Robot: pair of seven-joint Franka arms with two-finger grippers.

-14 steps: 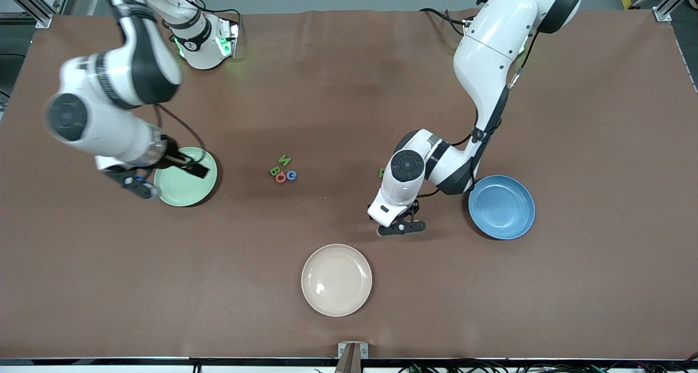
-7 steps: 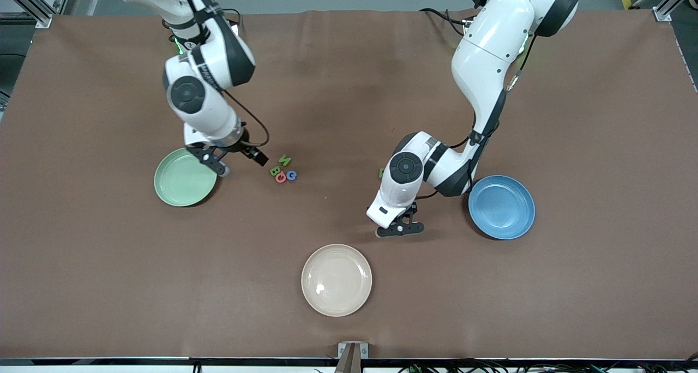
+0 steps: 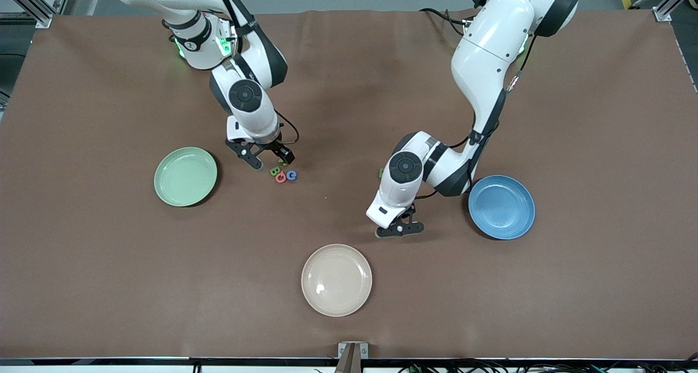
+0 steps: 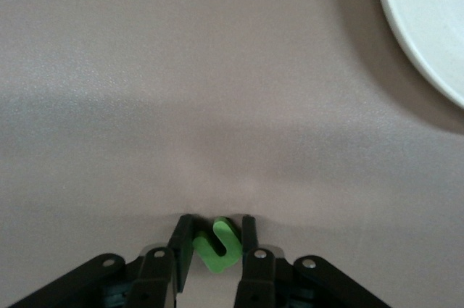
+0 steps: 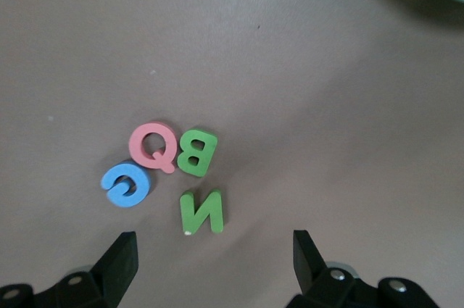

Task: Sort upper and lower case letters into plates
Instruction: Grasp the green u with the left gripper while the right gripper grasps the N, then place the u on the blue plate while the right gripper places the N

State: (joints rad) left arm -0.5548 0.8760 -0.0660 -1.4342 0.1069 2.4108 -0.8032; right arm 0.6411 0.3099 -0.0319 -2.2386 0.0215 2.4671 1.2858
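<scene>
Green letter between left hand fingers.

We see the right gripper swung off the pale green plate to hover, jaws wide, over the letter cluster — the left gripper has meanwhile closed on a green letter, barely shifting.
</scene>
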